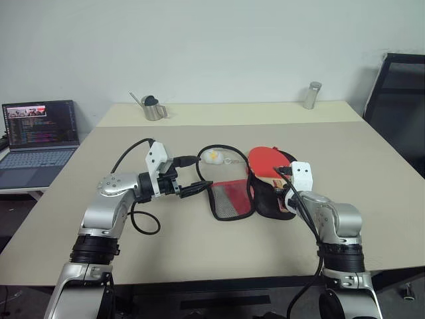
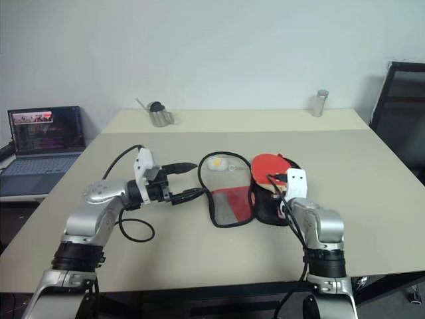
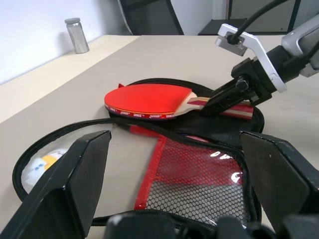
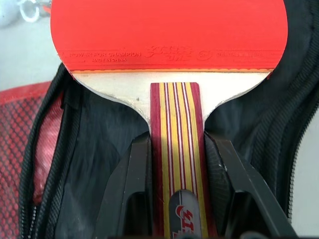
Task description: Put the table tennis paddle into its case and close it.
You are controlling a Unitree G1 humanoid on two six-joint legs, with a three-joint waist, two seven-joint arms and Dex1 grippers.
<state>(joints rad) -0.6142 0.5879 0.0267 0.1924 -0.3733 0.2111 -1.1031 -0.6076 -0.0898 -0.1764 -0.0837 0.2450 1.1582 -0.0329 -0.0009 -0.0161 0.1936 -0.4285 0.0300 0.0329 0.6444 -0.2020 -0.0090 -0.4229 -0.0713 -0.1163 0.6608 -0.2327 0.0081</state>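
The case (image 1: 229,201) lies unzipped on the table, its red mesh flap (image 3: 199,174) spread to the left and its black half (image 1: 269,205) to the right. A white-yellow charm (image 1: 212,157) rests within the flap's outline, at the back. The table tennis paddle (image 1: 267,161) hangs over the black half with its red face up. My right gripper (image 4: 177,144) is shut on the paddle's striped wooden handle (image 4: 177,114). My left gripper (image 1: 203,171) stands open at the mesh flap's left edge, with nothing between its fingers (image 3: 75,174).
A laptop (image 1: 40,133) sits on a side desk at the left. A small metal pitcher (image 1: 154,107) and a metal cylinder (image 1: 312,95) stand at the table's far edge. A black chair (image 1: 398,100) is at the right rear. Cables loop around my left arm.
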